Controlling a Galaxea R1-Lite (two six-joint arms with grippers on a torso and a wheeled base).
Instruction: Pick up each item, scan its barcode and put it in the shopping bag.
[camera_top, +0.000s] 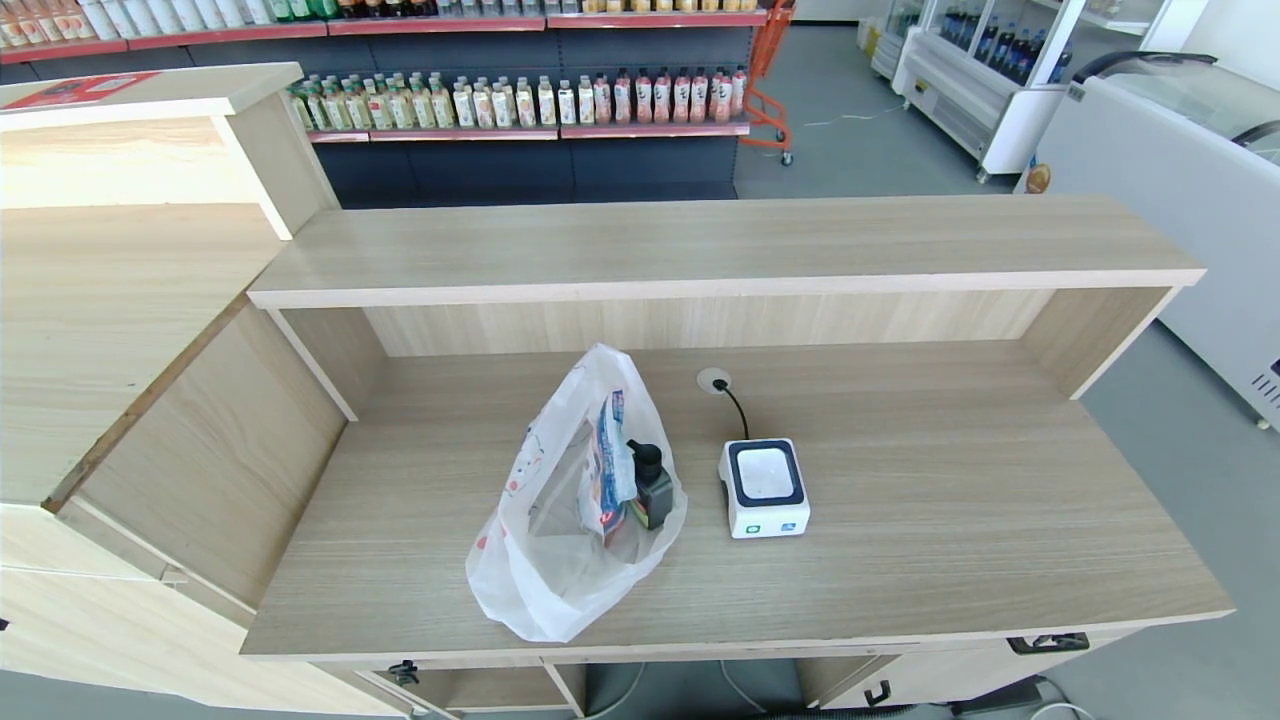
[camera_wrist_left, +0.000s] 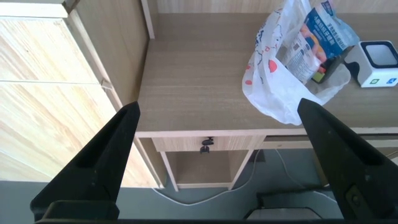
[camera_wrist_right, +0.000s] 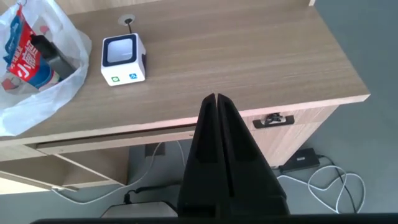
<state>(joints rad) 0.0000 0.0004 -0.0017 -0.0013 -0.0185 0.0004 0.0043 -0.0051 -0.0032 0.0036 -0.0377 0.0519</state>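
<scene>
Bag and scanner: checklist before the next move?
1. Bag on counter beside scanner: ok.
2. Packet and bottle inside bag: ok.
3. Scanner face uncovered: ok.
4. Left gripper open, off the counter: ok.
5. Right gripper open: not ok, shut.
6. Both items scanned: cannot tell.
</scene>
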